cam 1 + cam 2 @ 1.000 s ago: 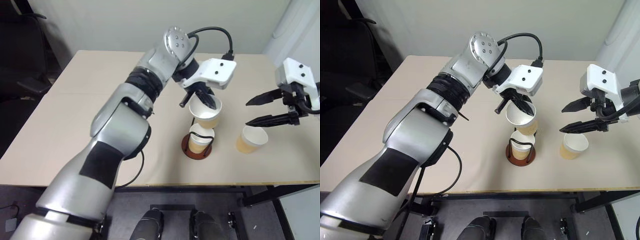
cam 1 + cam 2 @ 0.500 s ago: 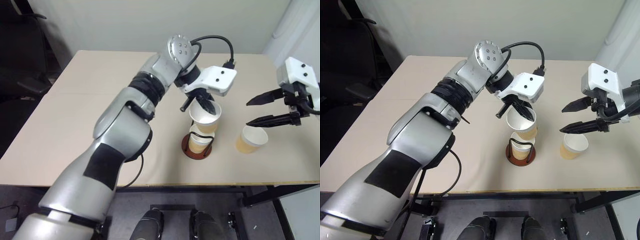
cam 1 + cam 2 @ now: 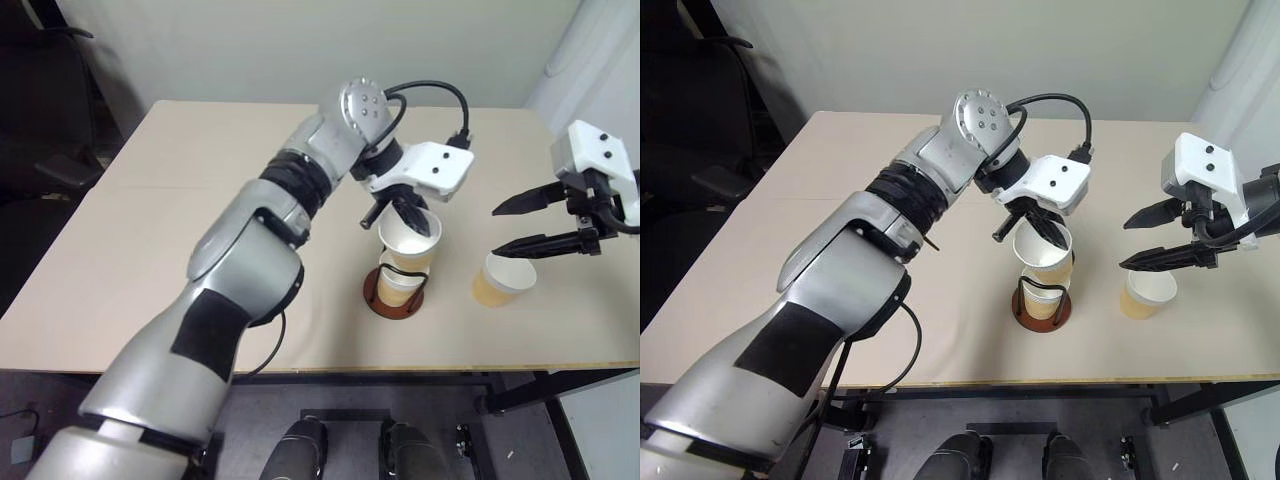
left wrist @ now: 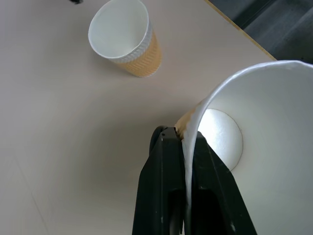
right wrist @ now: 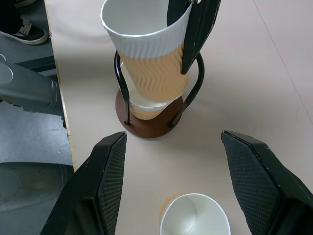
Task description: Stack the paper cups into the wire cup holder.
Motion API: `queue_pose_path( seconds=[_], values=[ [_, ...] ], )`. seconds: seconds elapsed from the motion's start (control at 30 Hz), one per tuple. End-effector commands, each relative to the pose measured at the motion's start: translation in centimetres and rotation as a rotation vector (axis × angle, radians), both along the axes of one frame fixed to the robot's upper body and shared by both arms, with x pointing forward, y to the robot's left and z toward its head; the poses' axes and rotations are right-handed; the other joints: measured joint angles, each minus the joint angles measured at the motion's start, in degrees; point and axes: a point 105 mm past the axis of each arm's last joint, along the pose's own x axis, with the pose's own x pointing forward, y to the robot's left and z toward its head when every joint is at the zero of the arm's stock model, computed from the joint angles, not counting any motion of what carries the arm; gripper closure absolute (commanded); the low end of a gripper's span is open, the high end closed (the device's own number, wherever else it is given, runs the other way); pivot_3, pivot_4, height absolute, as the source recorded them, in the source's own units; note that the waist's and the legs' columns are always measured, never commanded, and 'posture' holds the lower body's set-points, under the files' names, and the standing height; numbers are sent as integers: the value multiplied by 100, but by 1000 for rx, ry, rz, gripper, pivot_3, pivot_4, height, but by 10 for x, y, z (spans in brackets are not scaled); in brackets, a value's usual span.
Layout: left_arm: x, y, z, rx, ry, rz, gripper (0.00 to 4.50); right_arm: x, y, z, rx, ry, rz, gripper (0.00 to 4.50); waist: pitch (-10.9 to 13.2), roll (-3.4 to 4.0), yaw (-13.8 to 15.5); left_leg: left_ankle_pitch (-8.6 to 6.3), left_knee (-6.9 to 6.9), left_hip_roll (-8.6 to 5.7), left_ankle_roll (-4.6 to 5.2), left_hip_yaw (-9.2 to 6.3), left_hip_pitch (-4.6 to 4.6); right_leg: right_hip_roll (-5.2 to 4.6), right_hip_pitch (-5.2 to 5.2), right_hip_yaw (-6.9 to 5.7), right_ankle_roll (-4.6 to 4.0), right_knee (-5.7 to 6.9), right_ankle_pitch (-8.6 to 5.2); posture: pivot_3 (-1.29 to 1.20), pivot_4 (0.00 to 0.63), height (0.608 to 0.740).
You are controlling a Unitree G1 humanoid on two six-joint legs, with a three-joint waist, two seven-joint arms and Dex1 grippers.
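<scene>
Left gripper (image 3: 405,213) clamped on paper cup (image 3: 410,238) rim above wire cup holder (image 3: 392,295); right gripper (image 3: 520,226) apart; writing unreadable.

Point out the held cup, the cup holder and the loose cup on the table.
held cup (image 5: 146,58): right wrist view, on its ribbed outer wall.
cup holder (image 5: 146,128): right wrist view, on the brown base disc.
loose cup (image 3: 505,272): left eye view, on its white inside.
</scene>
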Motion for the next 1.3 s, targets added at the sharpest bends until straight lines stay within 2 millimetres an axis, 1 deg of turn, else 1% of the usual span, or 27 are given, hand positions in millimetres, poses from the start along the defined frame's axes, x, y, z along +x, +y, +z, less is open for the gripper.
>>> queue_pose_path(
  seconds=[0.03, 0.4, 0.5, 0.6, 0.7, 0.73, 0.9, 1.0, 1.13, 1.17, 1.23, 1.3],
  values=[
    [-8, -5, 4, 8, 1, -55, 4457, -5, -2, 15, 1, -63, -6, 1388, 0, 0, 0, 0, 0, 0, 0, 0, 0, 0, 0, 0, 0, 0, 0, 0, 150, 740],
    [-8, -2, -1, 48, 4, -49, 4457, -5, -2, 13, 0, -58, -8, 1388, 0, 0, 2, 0, 0, 0, 0, 0, 0, 0, 0, 0, 12, 0, 7, 0, 150, 740],
    [-8, -1, -1, 51, 0, -50, 3817, -4, -2, 12, 1, -56, -8, 1388, 0, 0, 2, 0, 0, 0, 0, 0, 0, 0, 1, 0, 18, 0, 11, 0, 150, 740],
    [-8, -1, -1, 53, -6, -56, 2822, -4, -2, 12, 1, -56, -7, 1388, 0, 0, 2, 0, 0, 0, 0, 0, 1, 0, 1, 0, 18, 0, 11, 0, 150, 740],
    [-8, -1, -1, 50, -16, -66, 1616, -4, -2, 12, 0, -57, -8, 1388, 0, 0, 3, 0, 0, 0, 0, 0, 0, 0, 1, 0, 17, 0, 10, 0, 150, 740],
    [-8, -1, -1, 50, -17, -68, 1292, -4, -2, 12, 0, -57, -8, 1388, 0, 0, 3, 0, 0, 0, 0, 0, 0, 0, 1, 0, 17, 0, 10, 0, 150, 740],
    [-8, -1, 0, 46, -23, -72, 1292, -5, -3, 12, -2, -55, -10, 1388, 0, 0, 3, 0, 0, 0, 0, 0, 0, 0, 1, 0, 17, 0, 10, 0, 150, 740],
    [-7, -2, 8, 5, -15, -59, 1292, -4, -4, 13, -5, -58, -15, 1388, 0, 0, 3, 0, 0, 0, 0, 0, 0, 0, 1, 0, 17, -1, 10, 0, 150, 740],
    [-4, -8, 29, -154, 57, 15, 1292, -3, -7, 13, -13, -67, -26, 1388, 0, 1, 3, 0, -1, 0, 0, 0, 0, 0, 1, 0, 16, -1, 9, 0, 150, 740],
    [0, -6, 41, -262, 117, 71, 1292, 0, -10, 9, -32, -81, -39, 1388, 0, 1, 3, 0, -1, 0, 0, 0, 0, 0, 1, 0, 13, -1, 7, 0, 150, 740],
    [9, 8, 56, -415, 216, 159, 1292, 2, -15, 1, -38, -68, -70, 1388, 0, 0, 4, 0, -2, 0, 0, 0, 0, 0, 2, -2, -1, -1, -2, 0, 150, 740],
    [16, 21, 63, -497, 268, 214, 1292, 0, -16, -4, -40, -60, -72, 1388, 0, 6, 0, -1, -3, 0, -1, 1, 1, 1, 2, 0, -2, -3, -4, 0, 150, 740]
  ],
)
